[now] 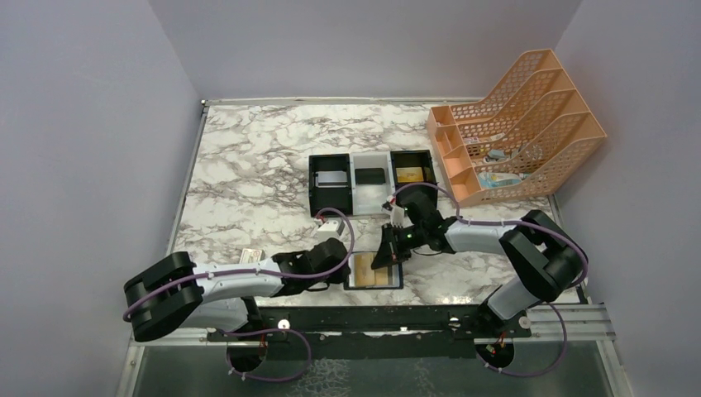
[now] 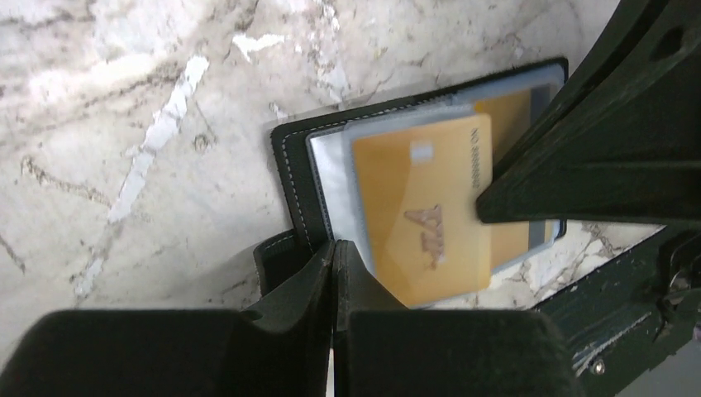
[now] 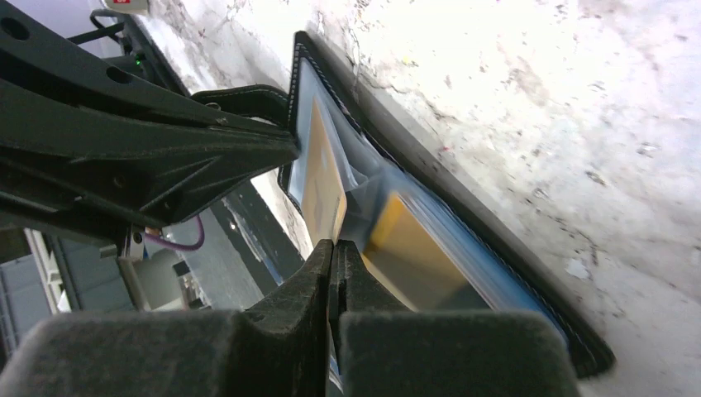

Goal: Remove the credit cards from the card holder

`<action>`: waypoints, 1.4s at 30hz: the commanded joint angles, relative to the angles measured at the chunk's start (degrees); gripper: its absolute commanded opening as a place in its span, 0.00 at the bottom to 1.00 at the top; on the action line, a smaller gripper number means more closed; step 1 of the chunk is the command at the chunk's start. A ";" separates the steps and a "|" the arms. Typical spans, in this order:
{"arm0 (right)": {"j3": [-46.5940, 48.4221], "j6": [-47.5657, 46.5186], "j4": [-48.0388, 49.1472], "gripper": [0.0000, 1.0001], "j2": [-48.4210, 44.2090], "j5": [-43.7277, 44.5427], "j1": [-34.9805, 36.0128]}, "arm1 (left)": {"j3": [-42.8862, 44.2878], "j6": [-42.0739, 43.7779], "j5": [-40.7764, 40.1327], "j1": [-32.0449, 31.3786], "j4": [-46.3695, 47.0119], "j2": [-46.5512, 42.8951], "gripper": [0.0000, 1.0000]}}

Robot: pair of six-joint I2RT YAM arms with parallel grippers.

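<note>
You had the marble table (image 1: 248, 157) in front of you, with an orange file rack (image 1: 517, 132) at its far right corner and a three-compartment tray (image 1: 372, 178) in the middle. The card holder (image 1: 368, 277) lay open at the near edge of the table, between your two arms. Your left gripper (image 2: 335, 248) was clenched, and its tips pressed on the edge of the card holder just beside the side tab (image 2: 277, 256). I cannot tell if any leather was between them. Your right gripper (image 3: 333, 248) was closed on the edge of the gold card (image 2: 422, 207). This card stood tilted and partly out of its clear pocket. A second gold card (image 2: 512, 116) lay inside the other pocket.
</note>
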 commanded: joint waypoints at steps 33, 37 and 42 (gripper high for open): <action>2.05 -12.84 -7.96 0.01 3.70 -5.71 -6.13 | 2.92 4.48 0.80 -2.51 3.00 -11.20 0.29; 1.97 -12.29 -7.59 0.01 3.83 -4.83 -6.15 | 4.42 5.04 4.14 -2.46 8.11 -2.61 0.29; 1.31 -11.48 -6.86 0.02 2.78 -4.37 -6.13 | 6.55 3.95 3.65 -2.54 6.17 5.52 0.18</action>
